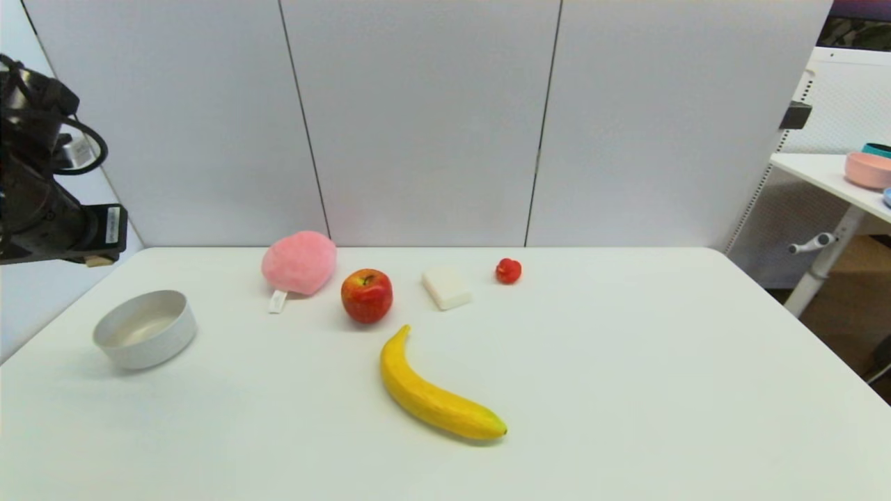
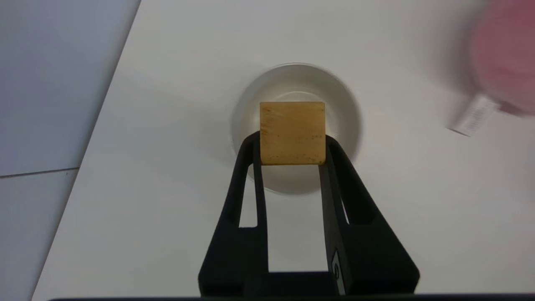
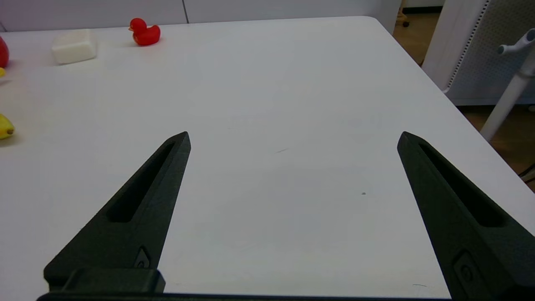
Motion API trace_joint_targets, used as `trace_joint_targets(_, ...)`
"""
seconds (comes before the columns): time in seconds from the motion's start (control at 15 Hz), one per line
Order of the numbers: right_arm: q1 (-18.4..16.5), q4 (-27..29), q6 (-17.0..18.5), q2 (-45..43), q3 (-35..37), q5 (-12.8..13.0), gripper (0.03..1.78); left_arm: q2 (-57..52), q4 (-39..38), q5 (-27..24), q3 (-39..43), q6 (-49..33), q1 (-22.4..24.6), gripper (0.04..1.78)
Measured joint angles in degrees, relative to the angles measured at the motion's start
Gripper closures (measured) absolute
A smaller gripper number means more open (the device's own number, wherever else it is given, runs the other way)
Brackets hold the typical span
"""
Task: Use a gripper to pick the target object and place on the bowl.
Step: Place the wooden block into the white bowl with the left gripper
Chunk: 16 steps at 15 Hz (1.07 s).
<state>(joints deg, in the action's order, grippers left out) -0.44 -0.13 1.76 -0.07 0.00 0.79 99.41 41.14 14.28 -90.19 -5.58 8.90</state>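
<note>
My left gripper [image 2: 292,144] is shut on the tan wooden cube [image 2: 292,131], with one black finger on each side of it. It holds the cube in the air right above the off-white bowl [image 2: 349,108], which shows empty. In the head view the left arm is at the far left, above and behind the bowl [image 1: 150,348], and a bit of the cube [image 1: 97,261] shows under it. My right gripper [image 3: 292,138] is open and empty over bare table near the right side; it is out of the head view.
A pink plush [image 1: 299,262], red apple [image 1: 367,295], white block [image 1: 447,287] and small red duck [image 1: 508,271] line the back of the white table. A banana [image 1: 435,396] lies mid-table. A side table with a pink bowl [image 1: 867,169] stands far right.
</note>
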Motion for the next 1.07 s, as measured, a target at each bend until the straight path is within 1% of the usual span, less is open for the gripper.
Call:
trace_joint_targets(0.2,0.0,0.0,0.0,0.0,0.0,0.0,0.10,3.4,-1.8,-0.8,2.8,0.3,3.1,1.43)
trace_joint_targets(0.33,0.0,0.0,0.0,0.0,0.0,0.0,0.10,5.9,-4.2,-3.3,3.6,0.1,4.5,1.43)
trace_joint_targets(0.4,0.0,0.0,0.0,0.0,0.0,0.0,0.10,6.8,-4.9,-3.8,3.7,-0.1,4.9,1.43)
trace_joint_targets(0.73,0.0,0.0,0.0,0.0,0.0,0.0,0.10,8.3,-4.0,-5.8,5.2,-0.1,4.0,1.43)
trace_joint_targets(0.93,0.0,0.0,0.0,0.0,0.0,0.0,0.10,7.1,-1.2,-5.8,5.9,-0.1,3.2,1.43)
trace_joint_targets(1.07,0.0,0.0,0.0,0.0,0.0,0.0,0.10,6.5,-0.9,-5.8,6.7,-0.2,2.8,1.43)
